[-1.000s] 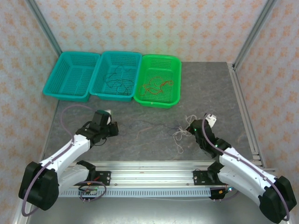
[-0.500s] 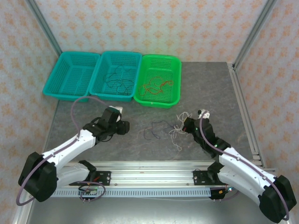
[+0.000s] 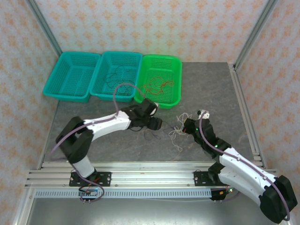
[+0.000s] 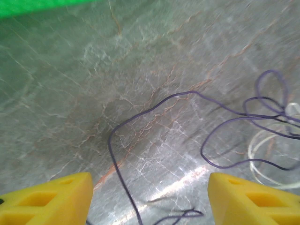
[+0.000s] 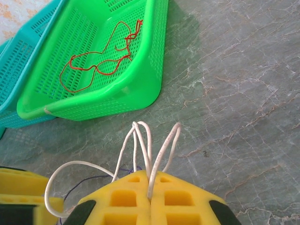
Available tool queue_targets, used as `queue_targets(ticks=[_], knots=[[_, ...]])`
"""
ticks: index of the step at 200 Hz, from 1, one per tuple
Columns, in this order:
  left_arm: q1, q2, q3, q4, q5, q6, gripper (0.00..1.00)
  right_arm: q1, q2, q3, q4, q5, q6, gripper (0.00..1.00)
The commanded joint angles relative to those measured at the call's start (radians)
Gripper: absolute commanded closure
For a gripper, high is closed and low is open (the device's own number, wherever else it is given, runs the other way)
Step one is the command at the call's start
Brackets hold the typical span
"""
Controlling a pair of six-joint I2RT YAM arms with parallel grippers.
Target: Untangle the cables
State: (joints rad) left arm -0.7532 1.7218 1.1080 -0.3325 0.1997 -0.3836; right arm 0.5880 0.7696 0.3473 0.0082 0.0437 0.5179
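Judging the risks first: the right jaws are clenched on the looped white cable (image 5: 148,164), low centre of the right wrist view, while the dark cable (image 4: 154,101) lies slack on the tabletop (image 3: 206,84) under the released, wide-apart left jaws, centre of the top view. At the right edge of the left wrist view the 2 strands cross, so a pull could tighten that crossing into a knot or drag both along. Closing too high could miss so thin a strand. These cables are hair-thin and limp, curling into loops. The tabletop is smooth, grey, marbled and glossy. A red cable (image 3: 158,86) lies coiled in the perforated green basket (image 3: 159,101), upper centre.
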Motion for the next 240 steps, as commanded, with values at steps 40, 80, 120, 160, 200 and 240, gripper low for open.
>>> queue_targets(ticks=[40,80,120,160,200,240], knots=[[-0.008,0.124,0.078,-0.125,-0.133,-0.028,0.48,-0.003,-0.028,0.011,-0.025,0.011,-0.004,1.00],[-0.005,0.077,0.036,-0.080,-0.082,-0.038,1.00,-0.002,-0.035,0.012,-0.081,0.102,0.041,1.00],[0.090,-0.219,-0.084,-0.135,-0.217,-0.079,1.00,-0.039,-0.086,0.032,-0.402,0.418,0.265,1.00],[0.332,-0.457,-0.168,-0.225,-0.176,-0.045,1.00,-0.265,-0.127,0.020,-0.524,0.373,0.316,1.00],[0.415,-0.518,-0.155,-0.296,-0.192,-0.007,1.00,-0.433,-0.121,0.001,-0.516,0.266,0.360,1.00],[0.416,-0.516,-0.176,-0.231,-0.073,-0.034,1.00,-0.430,-0.048,-0.031,-0.298,-0.047,0.159,0.93]])
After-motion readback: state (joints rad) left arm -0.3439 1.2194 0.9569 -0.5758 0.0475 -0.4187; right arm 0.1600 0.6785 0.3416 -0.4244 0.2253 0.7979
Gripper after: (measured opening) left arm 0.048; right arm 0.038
